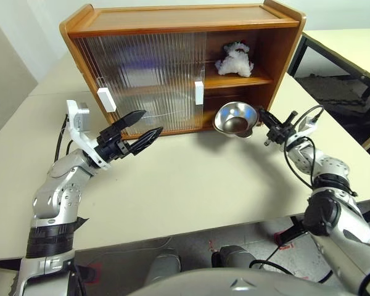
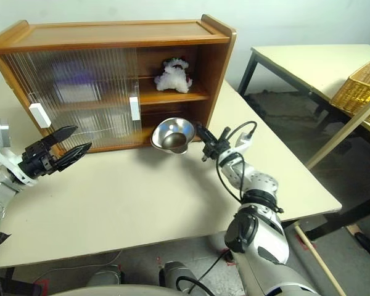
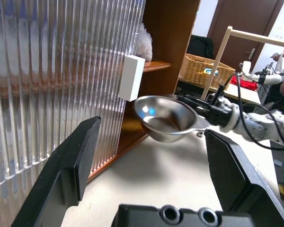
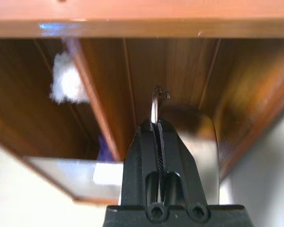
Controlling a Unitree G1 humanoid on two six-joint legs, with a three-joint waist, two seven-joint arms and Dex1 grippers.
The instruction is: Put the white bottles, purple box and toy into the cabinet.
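The cabinet (image 1: 185,21) stands at the back of the table, its ribbed doors covering the left and middle, its right end open. The toy (image 1: 235,60) sits on the upper shelf in that open end. A faint purple blur (image 2: 80,80) behind the ribbed door may be the purple box. The white bottles are out of view. My right gripper (image 1: 262,116) is shut on the rim of a round steel bowl (image 1: 234,119), held just in front of the lower open compartment. My left gripper (image 1: 150,122) hangs open and empty before the doors.
Two white block handles (image 1: 106,98) (image 1: 199,92) stick out from the sliding doors. The beige table (image 1: 191,185) stretches bare in front of the cabinet. A second table with a wicker basket (image 2: 357,86) stands to the right across a gap.
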